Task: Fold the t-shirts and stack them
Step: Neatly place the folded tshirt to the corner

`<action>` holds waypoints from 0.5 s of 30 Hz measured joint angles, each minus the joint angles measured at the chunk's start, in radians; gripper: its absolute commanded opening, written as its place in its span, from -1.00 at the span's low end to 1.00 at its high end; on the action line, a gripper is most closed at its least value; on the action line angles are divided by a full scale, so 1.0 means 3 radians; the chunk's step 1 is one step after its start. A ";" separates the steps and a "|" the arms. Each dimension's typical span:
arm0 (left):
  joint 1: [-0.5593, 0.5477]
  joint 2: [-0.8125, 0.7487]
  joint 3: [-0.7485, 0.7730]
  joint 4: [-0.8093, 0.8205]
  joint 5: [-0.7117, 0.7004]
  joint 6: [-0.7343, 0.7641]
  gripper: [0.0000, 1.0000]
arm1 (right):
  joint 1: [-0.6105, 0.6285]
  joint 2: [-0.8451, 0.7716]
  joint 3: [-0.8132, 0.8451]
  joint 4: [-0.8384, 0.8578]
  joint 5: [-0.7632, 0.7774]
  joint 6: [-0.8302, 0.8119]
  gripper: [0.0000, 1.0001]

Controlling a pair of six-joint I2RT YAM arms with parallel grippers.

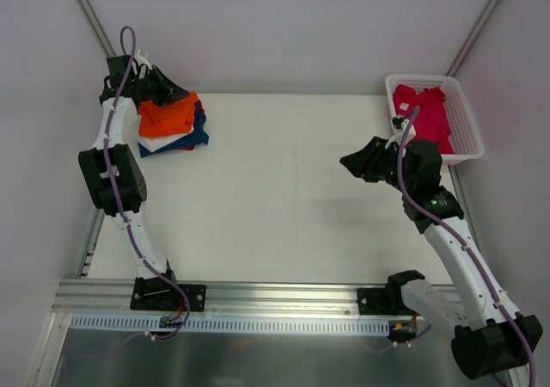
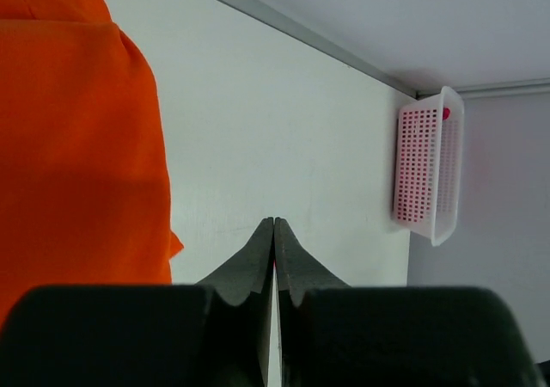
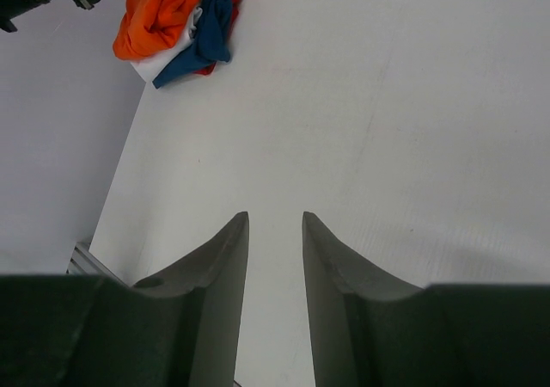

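Observation:
A stack of t-shirts lies at the table's far left, with the orange shirt (image 1: pixel 168 116) on top and white and navy blue (image 1: pixel 196 138) edges under it. My left gripper (image 1: pixel 180 90) is shut, hovering at the far edge of the stack. In the left wrist view the orange shirt (image 2: pixel 77 146) lies just left of the shut left gripper (image 2: pixel 274 224). A crimson-pink shirt (image 1: pixel 423 112) lies crumpled in the basket. My right gripper (image 1: pixel 345 161) is open and empty above the bare table, left of the basket. The right wrist view shows that gripper (image 3: pixel 275 219) and the stack (image 3: pixel 163 13) far off.
The white plastic mesh basket (image 1: pixel 470 120) stands at the far right corner and also shows in the left wrist view (image 2: pixel 427 172). White walls close the back and sides. The white table (image 1: pixel 284 189) runs to a metal rail (image 1: pixel 275 294) at the near edge.

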 measured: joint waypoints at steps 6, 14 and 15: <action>0.0028 0.0257 -0.0153 0.0768 0.0337 -0.0488 -1.00 | 0.0000 -0.0010 0.0000 -0.0014 0.0004 -0.0008 -0.31; 0.0153 0.0491 -0.0589 0.2308 0.0605 -0.1525 -1.00 | 0.0000 -0.0036 0.0000 -0.0042 0.0014 -0.0014 -0.31; 0.0160 0.0551 -0.0696 0.2500 0.0618 -0.1648 -1.00 | 0.0000 -0.0041 0.0000 -0.0046 0.0015 -0.0014 -0.31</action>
